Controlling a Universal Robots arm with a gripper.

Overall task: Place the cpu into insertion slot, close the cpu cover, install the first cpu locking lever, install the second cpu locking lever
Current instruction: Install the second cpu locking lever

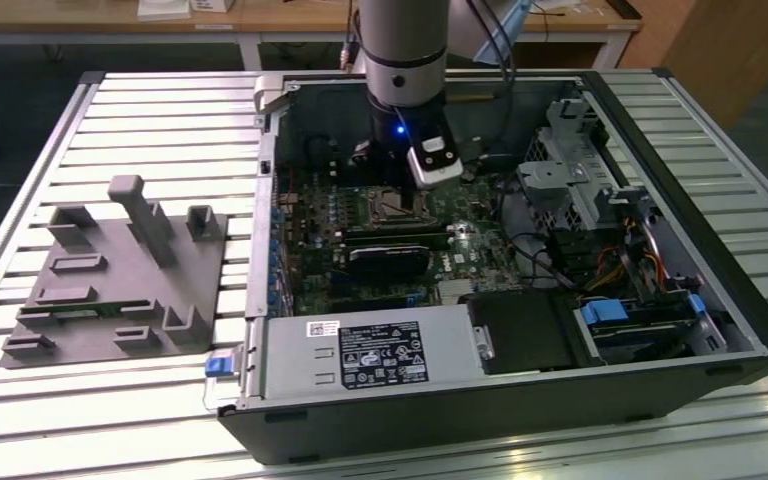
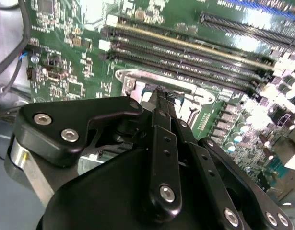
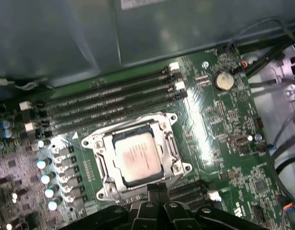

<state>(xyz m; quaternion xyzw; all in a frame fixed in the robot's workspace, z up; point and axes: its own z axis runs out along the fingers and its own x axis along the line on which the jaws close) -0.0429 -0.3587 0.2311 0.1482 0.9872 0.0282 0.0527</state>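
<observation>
The cpu point(image 3: 137, 158) lies flat in the insertion slot point(image 3: 96, 143), its silvery top facing up. The silver cpu cover point(image 3: 172, 149) frames it and looks lowered around the chip. I cannot make out how the locking levers stand. My gripper point(image 3: 157, 190) hovers just off one edge of the socket, its black fingers point(image 2: 162, 125) drawn together with nothing between them. In the exterior view the gripper point(image 1: 404, 178) hangs inside the open computer case, right above the insertion slot point(image 1: 391, 205). In the second wrist view a corner of the slot's rim point(image 2: 130, 79) shows past the fingertips.
Long black memory slots point(image 3: 109, 100) run beside the socket, and a coin battery point(image 3: 223, 80) sits further along the green board. A black card point(image 1: 387, 262), a grey power supply box point(image 1: 371, 355), drive cages and cables point(image 1: 598, 260) crowd the case. A grey fixture point(image 1: 117, 275) stands on the slatted table.
</observation>
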